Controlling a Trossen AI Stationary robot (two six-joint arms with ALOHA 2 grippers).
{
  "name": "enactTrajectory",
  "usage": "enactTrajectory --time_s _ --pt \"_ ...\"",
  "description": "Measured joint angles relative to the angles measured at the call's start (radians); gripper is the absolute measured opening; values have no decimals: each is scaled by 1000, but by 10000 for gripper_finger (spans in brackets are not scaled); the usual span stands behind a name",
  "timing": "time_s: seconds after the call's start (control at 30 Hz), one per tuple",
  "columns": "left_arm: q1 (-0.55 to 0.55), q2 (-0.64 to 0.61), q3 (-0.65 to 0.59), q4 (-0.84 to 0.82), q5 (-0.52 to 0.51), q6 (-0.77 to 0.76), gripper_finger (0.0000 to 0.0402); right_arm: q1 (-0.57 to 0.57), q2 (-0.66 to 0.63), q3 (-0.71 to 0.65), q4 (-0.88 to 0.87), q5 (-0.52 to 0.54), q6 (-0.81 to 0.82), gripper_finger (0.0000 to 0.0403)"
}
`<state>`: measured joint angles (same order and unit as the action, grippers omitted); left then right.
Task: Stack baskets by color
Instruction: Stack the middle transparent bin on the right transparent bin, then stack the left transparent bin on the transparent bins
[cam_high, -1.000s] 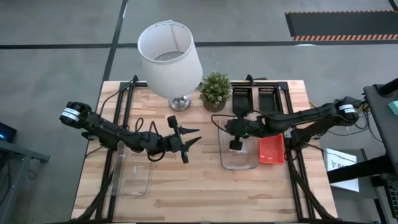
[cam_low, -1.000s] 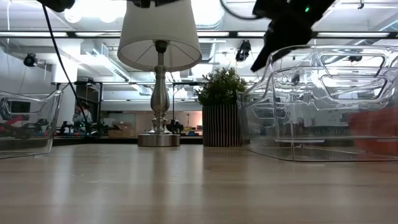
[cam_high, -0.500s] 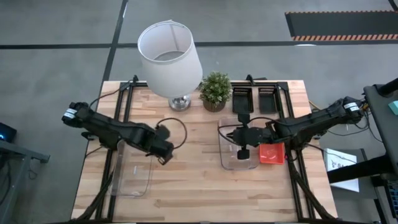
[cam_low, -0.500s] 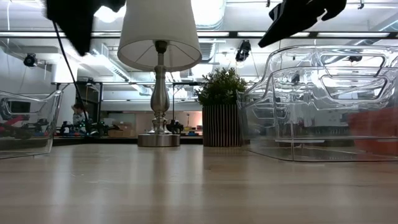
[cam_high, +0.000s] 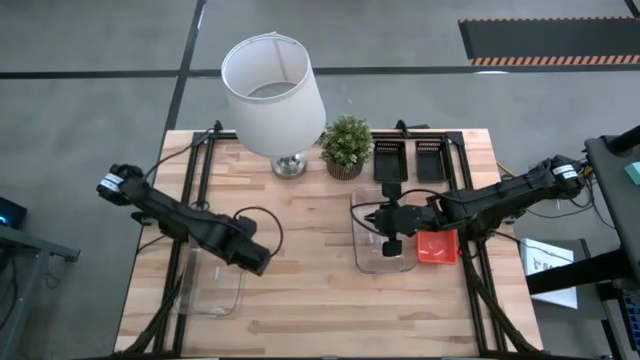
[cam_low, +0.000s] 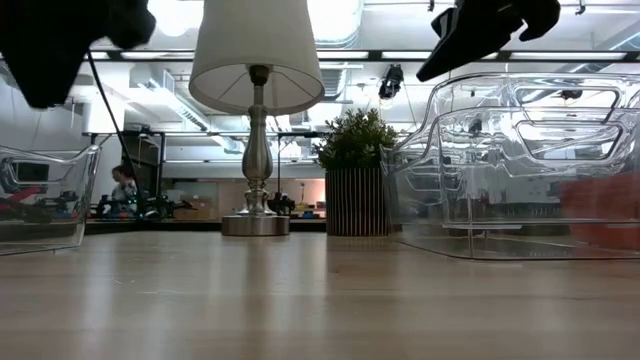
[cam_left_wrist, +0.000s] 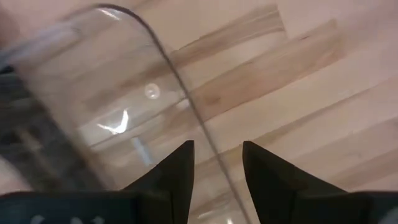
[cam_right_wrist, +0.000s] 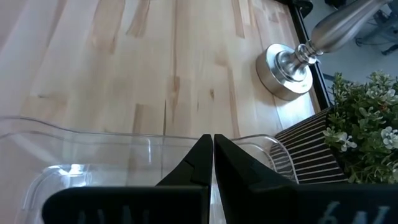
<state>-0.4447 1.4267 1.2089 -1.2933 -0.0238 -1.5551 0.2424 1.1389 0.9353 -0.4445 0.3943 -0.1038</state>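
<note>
On the table (cam_high: 300, 310) we see two clear baskets. One clear basket (cam_high: 212, 278) lies near the left edge. The left gripper (cam_left_wrist: 216, 169) hangs over its right rim, and its fingers (cam_left_wrist: 177, 171) stand a little apart, one on each side of the thin clear wall; we cannot tell if they touch it.

The other clear basket (cam_high: 383, 240) lies on the right half. The right gripper (cam_right_wrist: 213, 163) is over it, fingers pressed together and holding nothing. Just beside this basket, on its right, lies a red basket (cam_high: 437, 245). Two black baskets (cam_high: 410, 160) lie side by side at the far edge, next to the plant (cam_high: 347, 146) and the lamp (cam_high: 273, 95).
</note>
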Motion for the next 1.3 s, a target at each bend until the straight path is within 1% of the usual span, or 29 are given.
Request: enactTrajectory --time_s 0.1,0.17,0.3,0.47,0.67,0.73,0.8,1.0,1.07,1.17,1.23,1.3 --pt "-5 1 -64 111 0 -10 120 0 0 -3 0 0 -2 9" --pt "-6 5 -107 157 0 -19 120 0 0 -4 0 0 -2 9" --pt "-6 6 -167 161 2 -58 120 0 0 -4 0 -1 0 9" --pt "-6 9 -215 176 1 -62 120 0 0 -4 1 -1 25 9" --pt "-6 11 -264 275 2 -36 119 2 0 -4 1 -1 26 9" --pt "-6 11 -279 282 4 -32 110 2 0 -6 2 -1 31 9" --pt "-5 11 -285 290 9 -26 93 2 0 -11 1 -1 43 9" --pt "-5 11 -284 293 14 11 14 2 1 -30 16 -1 60 9" --pt "-4 11 -282 303 11 16 8 2 1 -37 16 -1 68 9" --pt "-7 8 -273 298 12 66 7 2 1 -47 17 -2 87 9" --pt "-8 6 -250 299 23 126 4 2 1 -54 17 -2 99 9" --pt "-9 2 -219 300 37 227 3 2 1 -61 16 -2 105 9"
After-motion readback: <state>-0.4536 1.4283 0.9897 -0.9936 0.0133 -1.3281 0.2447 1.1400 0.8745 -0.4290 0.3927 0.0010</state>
